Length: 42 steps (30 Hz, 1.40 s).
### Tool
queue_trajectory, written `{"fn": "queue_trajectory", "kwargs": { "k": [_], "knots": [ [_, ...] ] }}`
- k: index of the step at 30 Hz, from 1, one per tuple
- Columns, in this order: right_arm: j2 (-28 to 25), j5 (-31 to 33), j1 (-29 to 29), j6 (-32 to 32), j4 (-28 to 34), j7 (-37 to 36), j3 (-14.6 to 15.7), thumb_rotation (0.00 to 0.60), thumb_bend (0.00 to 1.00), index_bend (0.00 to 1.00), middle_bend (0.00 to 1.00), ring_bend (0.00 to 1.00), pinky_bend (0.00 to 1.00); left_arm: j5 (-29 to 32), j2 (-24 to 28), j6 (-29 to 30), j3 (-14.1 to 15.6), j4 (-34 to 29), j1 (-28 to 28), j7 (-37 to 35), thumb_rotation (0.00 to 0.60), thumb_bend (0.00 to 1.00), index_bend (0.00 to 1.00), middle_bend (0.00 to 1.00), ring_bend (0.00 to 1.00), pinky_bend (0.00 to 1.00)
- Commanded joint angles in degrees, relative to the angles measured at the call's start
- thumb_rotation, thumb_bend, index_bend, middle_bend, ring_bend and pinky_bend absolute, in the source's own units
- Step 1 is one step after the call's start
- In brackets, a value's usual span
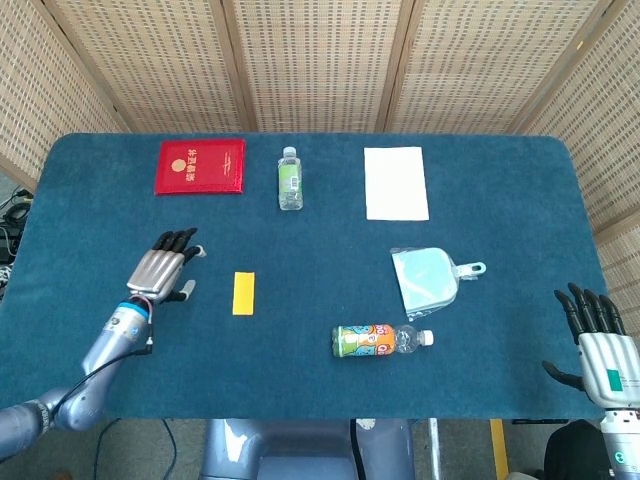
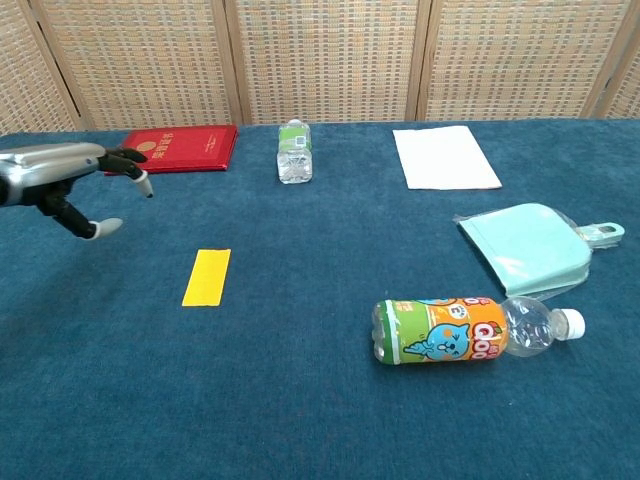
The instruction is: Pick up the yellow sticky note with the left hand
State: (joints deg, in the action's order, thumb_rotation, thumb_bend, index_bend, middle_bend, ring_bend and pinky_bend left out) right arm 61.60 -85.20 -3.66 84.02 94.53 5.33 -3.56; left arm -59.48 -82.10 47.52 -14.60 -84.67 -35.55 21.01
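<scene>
The yellow sticky note (image 1: pixel 243 293) (image 2: pixel 207 277) lies flat on the blue tablecloth, left of centre. My left hand (image 1: pixel 163 268) (image 2: pixel 62 172) hovers open just to the left of the note, fingers stretched forward and thumb out toward it, holding nothing. A clear gap separates it from the note. My right hand (image 1: pixel 600 345) stays open at the table's near right corner, seen only in the head view, with nothing in it.
A red booklet (image 1: pixel 200 166) lies at the back left, a small clear bottle (image 1: pixel 290 179) beside it, a white sheet (image 1: pixel 396 183) further right. A pale green dustpan (image 1: pixel 427 279) and an orange-labelled bottle (image 1: pixel 380 340) lie right of centre.
</scene>
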Motion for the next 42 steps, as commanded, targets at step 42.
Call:
{"fn": "queue_trajectory", "kwargs": {
  "k": [42],
  "knots": [
    [-0.28, 0.91, -0.51, -0.90, -1.42, -4.34, -0.34, 0.600, 0.00, 0.09, 0.00, 0.00, 0.00, 18.08, -12.98, -3.33, 3.05, 9.10, -12.25, 5.57, 0.600, 0.48, 0.37, 0.00, 0.00, 0.00]
  ]
}}
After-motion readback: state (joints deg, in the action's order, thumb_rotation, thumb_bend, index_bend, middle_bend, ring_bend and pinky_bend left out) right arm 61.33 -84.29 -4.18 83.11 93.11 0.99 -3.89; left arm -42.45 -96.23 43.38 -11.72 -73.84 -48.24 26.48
